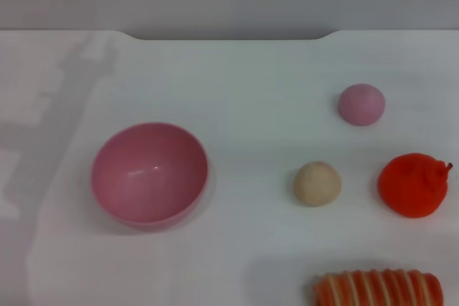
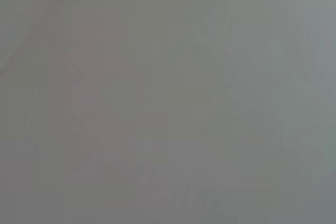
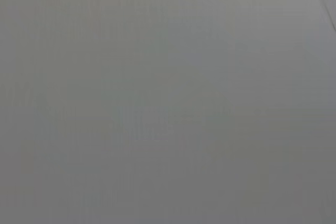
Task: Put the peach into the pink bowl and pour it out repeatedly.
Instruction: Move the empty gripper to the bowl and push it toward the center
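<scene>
While neither gripper showed in any view, so I couldn't tell how their jaws stood, the task looked to be at its very start: nothing picked up, bowl empty. Both wrist views showed only blank grey, no objects.

Nearest the robot in the head view, an orange striped item (image 1: 379, 288) lay at the table's front edge on the right, partly cut off. Next back, the pink bowl (image 1: 149, 175) sat upright on the left of the white table (image 1: 237, 84), rose pink, glossy, deep, with nothing inside. Across on the right at about the same depth: a beige ball (image 1: 317, 183) and, just beside it farther right, an orange-red lumpy fruit (image 1: 414, 184). Farthest back, the peach (image 1: 361, 104) rested alone on the right side, small, round, matte pale pink, apart from the other fruit and well apart from the bowl.

Judged step: reach for the peach. The next move probably calls for the right arm to come in over the beige ball and red fruit without knocking them, close on the round peach, then carry it left to the bowl.
</scene>
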{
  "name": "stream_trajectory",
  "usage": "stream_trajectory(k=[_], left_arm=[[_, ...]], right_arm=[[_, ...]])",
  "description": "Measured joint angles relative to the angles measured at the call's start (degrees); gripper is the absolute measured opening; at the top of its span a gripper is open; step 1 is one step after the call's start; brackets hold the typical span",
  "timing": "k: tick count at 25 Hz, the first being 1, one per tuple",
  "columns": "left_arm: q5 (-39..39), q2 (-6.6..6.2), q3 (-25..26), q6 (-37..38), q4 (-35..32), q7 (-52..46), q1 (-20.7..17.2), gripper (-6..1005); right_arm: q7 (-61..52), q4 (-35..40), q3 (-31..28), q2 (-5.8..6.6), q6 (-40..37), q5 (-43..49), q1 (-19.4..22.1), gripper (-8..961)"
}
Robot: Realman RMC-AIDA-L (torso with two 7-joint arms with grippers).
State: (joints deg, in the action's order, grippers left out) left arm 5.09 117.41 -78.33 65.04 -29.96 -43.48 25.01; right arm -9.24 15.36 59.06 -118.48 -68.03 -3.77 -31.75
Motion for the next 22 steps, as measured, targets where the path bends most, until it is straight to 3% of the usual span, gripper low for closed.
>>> stream_trajectory(k=[6,9,10,12,16,17,18,19,22], left_arm=[[0.8,-0.44,-0.5,-2.2,-0.3,-0.8,-0.8,459],[5.5,-2.53,-1.3,-6.8,-2.8,-7.3,-0.8,458],[10.7,-4.50,-1.5,-10.7,-4.9,-13.7,-0.3,457],[20.2,-7.09,-1.4,-13.8,-7.1,-24.4,1.2,457],[45.5,-12.25,1.2,-13.5,-12.5,-49.1,5.2,455],[52.9,-13.07,3.1,-12.0,-14.4,-55.9,6.5,455],[52.9,-13.07,3.1,-12.0,-14.4,-55.9,6.5,454],[69.7,-14.03,8.0,-7.0,-18.3,-68.6,8.9,454],[88.5,-13.75,15.7,3.0,-23.1,-80.1,12.4,453]], right_arm=[[-0.5,0.0,1.3,-0.07,-0.2,0.0,-0.1,521],[-0.7,-0.1,2.5,-0.09,-0.2,0.0,-0.2,521],[-0.8,-0.1,3.6,-0.09,-0.1,0.0,-0.3,521],[-0.8,-0.1,4.0,-0.09,-0.1,0.0,-0.3,522],[-0.8,-0.3,4.2,-0.09,0.1,0.0,-0.5,522],[-0.8,-0.4,4.3,-0.07,0.1,0.0,-0.5,522],[-0.8,-0.4,4.3,-0.06,0.1,0.0,-0.5,522],[-0.8,-0.5,4.3,-0.03,0.1,0.0,-0.5,522],[-0.8,-0.6,4.3,0.07,0.1,0.0,-0.4,523]])
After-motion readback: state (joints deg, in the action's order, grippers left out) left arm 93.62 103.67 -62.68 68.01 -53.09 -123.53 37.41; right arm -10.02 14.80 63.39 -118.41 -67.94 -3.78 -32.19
